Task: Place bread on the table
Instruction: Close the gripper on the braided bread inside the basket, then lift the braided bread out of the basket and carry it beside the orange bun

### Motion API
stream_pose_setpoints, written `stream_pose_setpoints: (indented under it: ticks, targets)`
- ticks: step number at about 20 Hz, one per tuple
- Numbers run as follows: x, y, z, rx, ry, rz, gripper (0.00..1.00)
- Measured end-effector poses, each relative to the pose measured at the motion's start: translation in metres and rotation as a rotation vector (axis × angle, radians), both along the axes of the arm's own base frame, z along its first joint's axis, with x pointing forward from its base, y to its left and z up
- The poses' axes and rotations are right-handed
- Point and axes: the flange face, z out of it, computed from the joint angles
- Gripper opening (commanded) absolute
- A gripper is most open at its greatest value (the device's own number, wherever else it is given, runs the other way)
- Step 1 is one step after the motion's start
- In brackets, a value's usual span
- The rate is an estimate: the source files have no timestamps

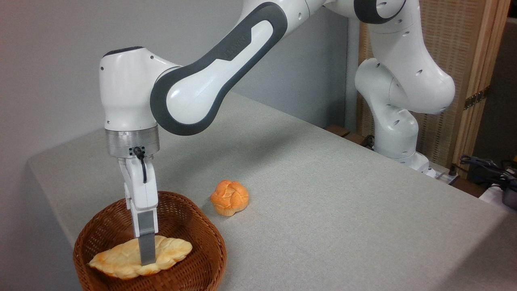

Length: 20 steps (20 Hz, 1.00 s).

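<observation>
The bread (pixel 117 259), a long braided loaf of pale cream and gold, lies inside the brown wicker basket (pixel 212 242) at the front left of the table (pixel 323 210). My gripper (pixel 147 258) points straight down into the basket at the loaf's middle. It is turned edge-on to the camera. The near finger (pixel 146 242) stands in front of the bread and reaches down to its front edge. That finger hides the far one, so the gap between them does not show.
A small round orange knotted bun (pixel 229 197) sits on the cloth just right of the basket. The robot's base (pixel 398 137) stands at the table's far right edge, with cables (pixel 484 165) beyond it.
</observation>
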Motion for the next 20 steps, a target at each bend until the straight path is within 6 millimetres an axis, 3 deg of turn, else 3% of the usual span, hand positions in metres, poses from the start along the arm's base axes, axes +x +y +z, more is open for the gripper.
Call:
stream_pose_setpoints:
  ticks: [13,17,20]
  targets:
    - [0.001,0.0,0.008,0.004,-0.014,-0.002,0.0]
    - [-0.006,0.006,0.026,0.035,0.032,0.026,0.0]
    - [-0.025,0.011,0.06,0.013,0.098,0.089,0.0]
